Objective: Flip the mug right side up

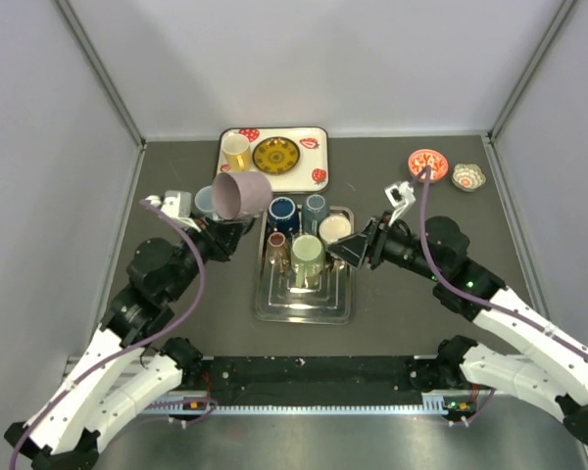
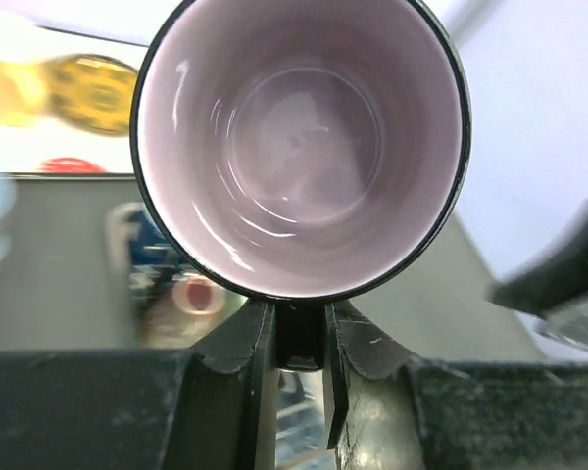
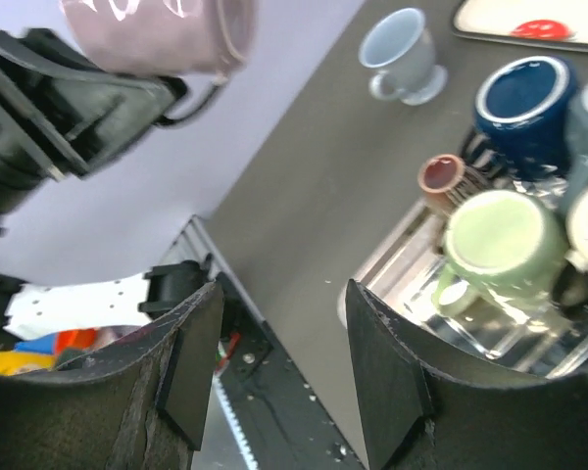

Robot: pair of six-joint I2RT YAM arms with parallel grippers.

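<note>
The left gripper (image 2: 300, 338) is clenched on the handle of the pink mug (image 2: 299, 147), holding it tilted in the air left of the metal tray (image 1: 267, 309). A handle grip likely lets the wrist roll it upright. The right gripper (image 3: 284, 377) is released and empty beside the tray.

No legible text, label, brand or number on anything in view.

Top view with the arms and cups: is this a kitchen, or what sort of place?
Likely a robot test booth, not a kitchen: bare grey walls box in a dark table, two arms are bolted at its edge, cups sit staged in a metal tray.
</note>
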